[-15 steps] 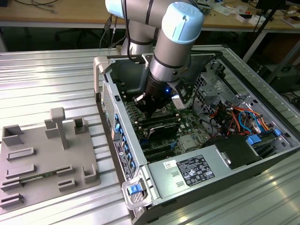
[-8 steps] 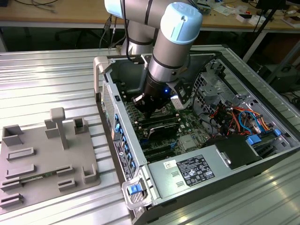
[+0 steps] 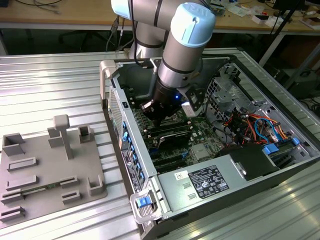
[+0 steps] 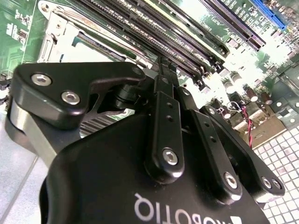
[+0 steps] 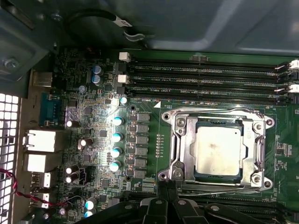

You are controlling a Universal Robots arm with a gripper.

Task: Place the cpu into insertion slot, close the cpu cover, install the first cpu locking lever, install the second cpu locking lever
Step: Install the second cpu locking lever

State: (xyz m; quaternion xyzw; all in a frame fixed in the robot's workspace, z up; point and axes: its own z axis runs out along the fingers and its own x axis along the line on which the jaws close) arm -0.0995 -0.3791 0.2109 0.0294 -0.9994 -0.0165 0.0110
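On the ribbed table (image 3: 60, 80), I see the cpu (image 5: 217, 150) seated mid-right, fragile, edge-grip only; end effector (image 4: 164, 65) pressed together.

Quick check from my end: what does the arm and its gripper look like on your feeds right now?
The arm is built of silver-grey metal tubes with pale blue caps on the joints, narrowing to a black wrist section where a small blue light glows. The gripper is matte black, made of jointed link bars fastened with silver hex-socket screws, and its body carries white lettering. Its dark links also show in the first wrist view.
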